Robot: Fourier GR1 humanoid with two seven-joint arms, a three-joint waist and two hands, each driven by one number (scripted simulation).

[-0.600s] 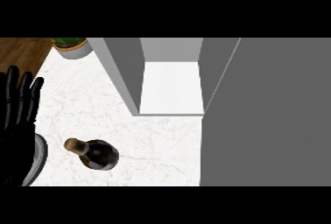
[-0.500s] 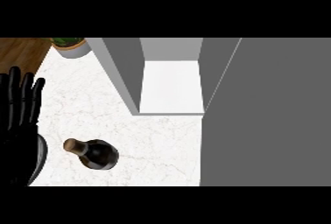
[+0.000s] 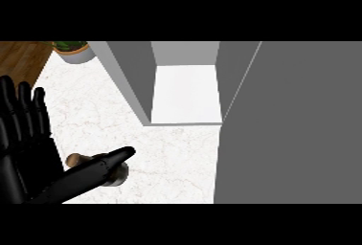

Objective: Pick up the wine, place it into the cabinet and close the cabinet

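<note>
Black and spread wide, the robot's left hand [image 3: 28, 143] fills the view's left side, its fingers straight and pointing up, its thumb stretched out to the right. It has hold of nothing. Just under and past the thumb lies the wine [image 3: 106, 171], a dark bottle with a cork-coloured top, resting on the white marble counter [image 3: 92, 115] and partly hidden by the thumb; whether the thumb touches it cannot be told. Up beyond the fingertips sits a potted plant [image 3: 73, 50]. Further right of the hand stands the cabinet [image 3: 185, 95], open, its pale shelf bare. Right again, the grey cabinet door [image 3: 297, 129] swings wide. The right hand is nowhere in view. Nothing looks done yet: grasping, placing and closing all remain.
</note>
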